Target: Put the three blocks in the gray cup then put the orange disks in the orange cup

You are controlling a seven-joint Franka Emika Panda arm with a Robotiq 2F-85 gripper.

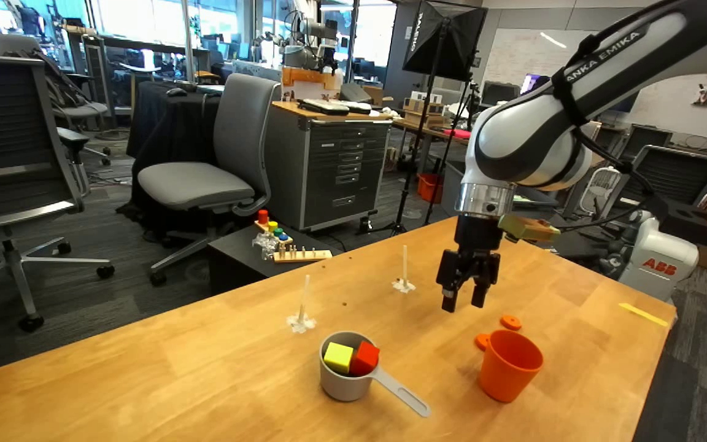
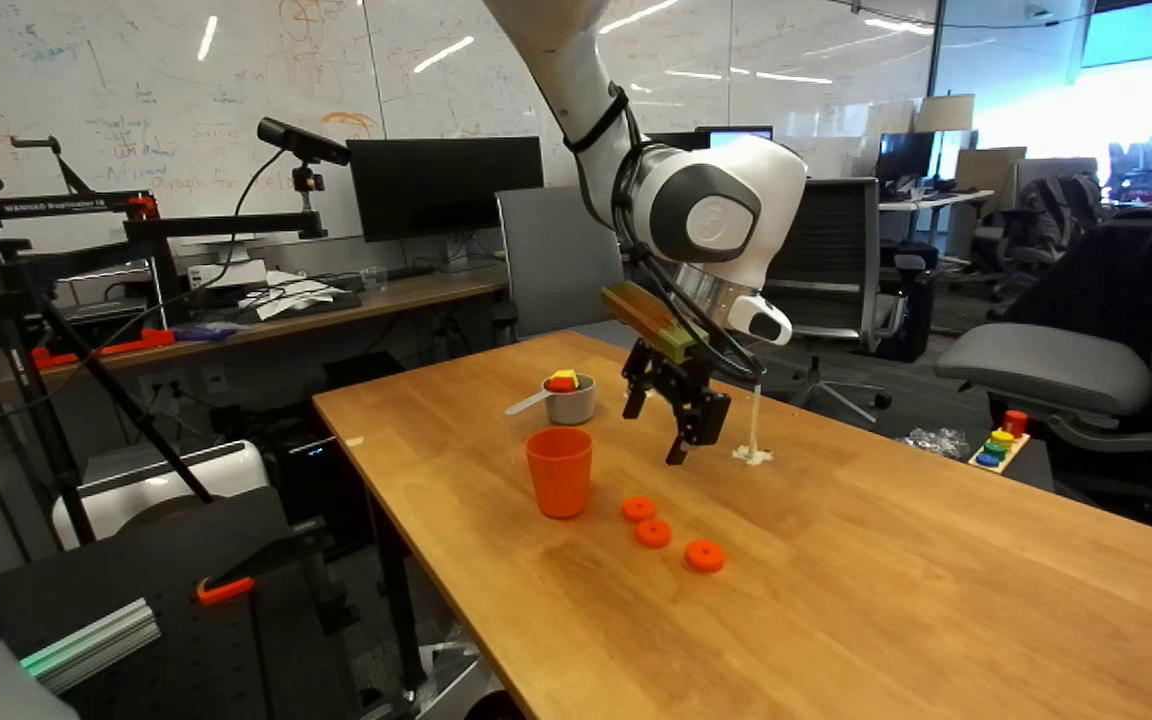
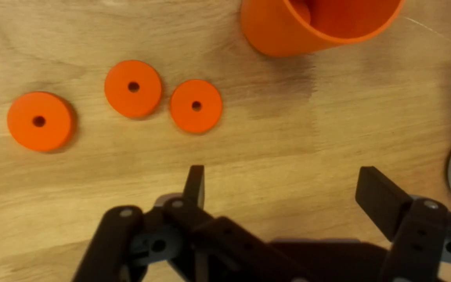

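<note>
The gray cup [image 1: 344, 387] stands upright on the table with a yellow block [image 1: 338, 357] and a red block [image 1: 365, 358] inside. The green block is hidden. Nearby is the upright orange cup [image 1: 509, 368]; in the wrist view a rounded orange shape [image 3: 303, 11], perhaps a disk, shows within it. Three orange disks, a near one [image 3: 196, 106], a middle one [image 3: 133, 89] and a far one [image 3: 40, 121], lie flat beside that cup. My gripper [image 3: 282, 176] hangs above the table, jaws wide apart around nothing, with the disks off to its upper left in the wrist view.
Two thin upright sticks, a nearer one [image 1: 304, 301] and a farther one [image 1: 405, 265], are fixed to the table with white blobs. The gray cup's handle [image 1: 404, 393] juts toward a table edge. A yellow tape strip [image 1: 643, 314] lies near a table edge.
</note>
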